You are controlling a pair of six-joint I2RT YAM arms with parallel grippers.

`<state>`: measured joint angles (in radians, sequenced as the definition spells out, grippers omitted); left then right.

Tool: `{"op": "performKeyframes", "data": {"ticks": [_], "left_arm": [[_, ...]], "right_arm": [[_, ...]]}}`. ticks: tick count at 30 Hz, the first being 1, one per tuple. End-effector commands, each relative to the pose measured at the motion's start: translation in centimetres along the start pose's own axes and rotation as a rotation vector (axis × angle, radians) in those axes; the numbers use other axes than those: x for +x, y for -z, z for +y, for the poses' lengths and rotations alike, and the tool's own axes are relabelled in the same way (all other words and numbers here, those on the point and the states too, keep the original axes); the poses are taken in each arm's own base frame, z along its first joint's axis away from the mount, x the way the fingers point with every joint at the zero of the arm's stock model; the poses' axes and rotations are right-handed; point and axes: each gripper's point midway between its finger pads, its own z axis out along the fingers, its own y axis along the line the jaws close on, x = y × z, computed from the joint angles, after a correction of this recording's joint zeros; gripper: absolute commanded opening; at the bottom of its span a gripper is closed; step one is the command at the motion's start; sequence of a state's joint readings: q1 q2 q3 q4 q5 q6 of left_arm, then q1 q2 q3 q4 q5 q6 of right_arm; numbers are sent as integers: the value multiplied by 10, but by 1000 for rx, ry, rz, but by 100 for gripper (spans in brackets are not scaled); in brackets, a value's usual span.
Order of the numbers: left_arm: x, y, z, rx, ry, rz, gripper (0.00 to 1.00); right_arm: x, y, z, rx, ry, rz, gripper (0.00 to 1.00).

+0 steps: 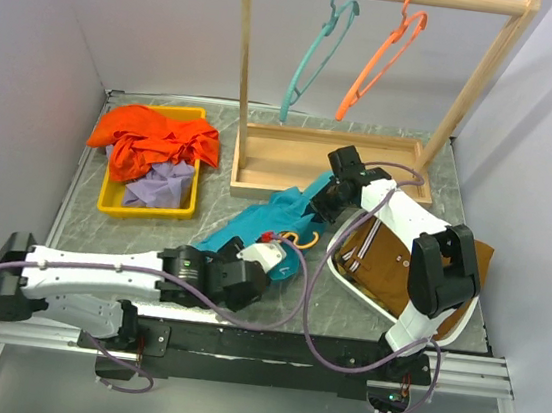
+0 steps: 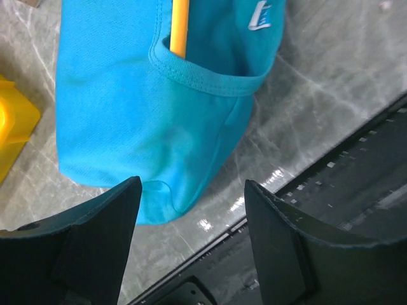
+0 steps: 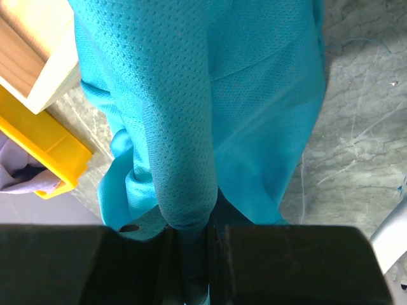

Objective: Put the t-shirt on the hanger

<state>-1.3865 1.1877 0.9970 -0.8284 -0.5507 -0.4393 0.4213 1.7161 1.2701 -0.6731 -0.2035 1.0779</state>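
Right gripper [image 3: 191, 234] is down on the plain teal cloth t-shirt [image 1: 259, 223], fingers pressed together with a fold of the fabric pinched between them, and the cloth fans away from the pinch in the wrist view. That hold is on the shirt's end toward the far edge, just in front of the wooden clothes rack [image 1: 311, 166].

The shirt lies bunched in a diagonal strip across the middle of the grey marbled counter [image 1: 112, 232], running from the rack's base down toward the near edge. At its near end sits the left gripper [image 2: 191, 197], fingers spread well apart and gripping nothing, with the shirt's edge between them and the ribbed collar just beyond. The thin yellow clothes hanger [image 2: 180, 25] shows as a yellow bar inside that collar opening. How far it runs under the cloth can't be seen from here.

Toward the far left corner, a yellow plastic bin [image 1: 107, 201] holds a crumpled orange-red garment [image 1: 154, 136] and a pale lavender garment [image 1: 162, 188]. On the rack's rail hang a teal hanger [image 1: 315, 55] and an orange hanger [image 1: 379, 63]. By the near right corner a white-rimmed tray with a brown garment in it [image 1: 375, 259] lies partly under the right arm.
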Motion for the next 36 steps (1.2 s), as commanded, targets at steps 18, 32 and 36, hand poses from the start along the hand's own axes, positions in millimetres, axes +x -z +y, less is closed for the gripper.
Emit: {"op": "performKeyframes", "data": {"ticks": [18,32,36], "left_arm": [[-19,-39,2,-98,-67,-137,73],[-43,-30,18,-44,30,-296,38],[-48,-28,17,-18,46,-324,26]], "right_arm": [[20,38,11,-109,43,34,0],[45,51,24,-131,94,49,0],[47,56,27,-140,107,50,0]]}}
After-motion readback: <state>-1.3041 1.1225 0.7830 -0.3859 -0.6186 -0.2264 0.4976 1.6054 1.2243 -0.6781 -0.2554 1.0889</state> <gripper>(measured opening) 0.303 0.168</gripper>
